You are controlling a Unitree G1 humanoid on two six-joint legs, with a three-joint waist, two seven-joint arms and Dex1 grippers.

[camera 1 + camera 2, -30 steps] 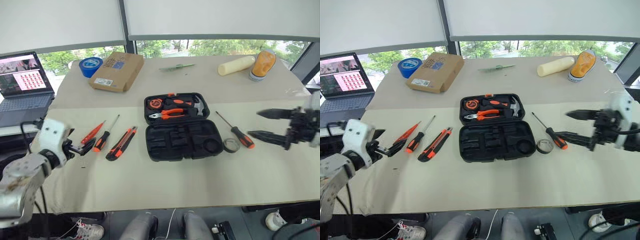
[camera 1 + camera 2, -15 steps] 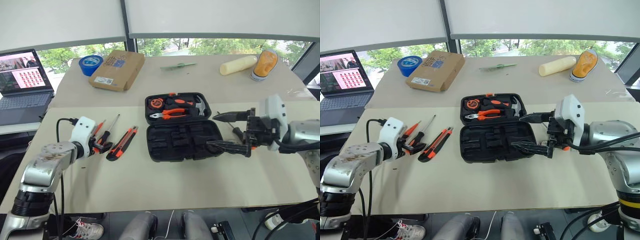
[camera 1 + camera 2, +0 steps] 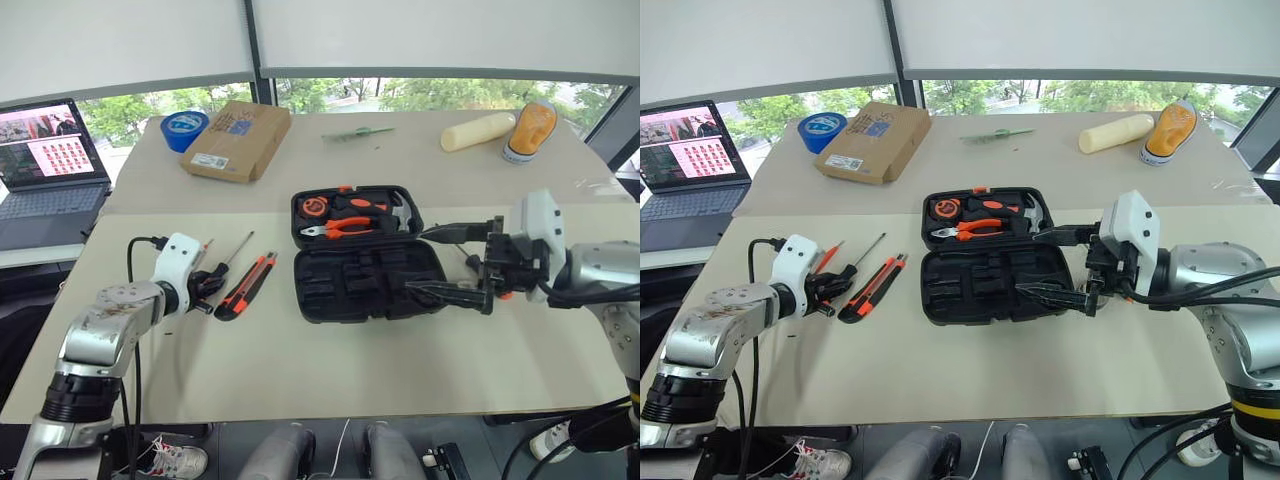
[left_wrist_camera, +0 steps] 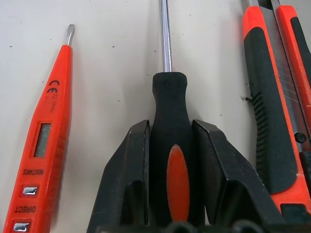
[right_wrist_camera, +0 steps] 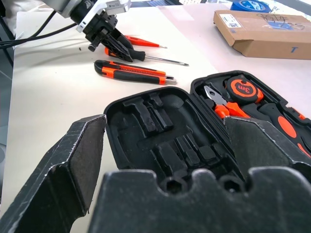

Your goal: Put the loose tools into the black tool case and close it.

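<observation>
Left pincer [image 4: 170, 145] clamped on black-and-orange screwdriver [image 4: 170, 126], flat on bench [image 3: 330, 370] left of open case [image 3: 370, 278].
Right pincer [image 3: 455, 262] wide over case; possible slip of rounded handle on lifting, or snag on knife [image 4: 272, 97] alongside.

- The left arm reaches forward and down, elbow bent, its white wrist low over the table.
- The left gripper [image 4: 171, 145] has its two black fingers [image 4: 127, 170] pressed against either side of a black-and-orange screwdriver handle [image 4: 170, 126], which still lies flat.
- The right arm angles in from the right, wrist held above the table.
- The right gripper [image 3: 447, 262] points leftward, its two fingers spread wide apart and holding nothing.
</observation>
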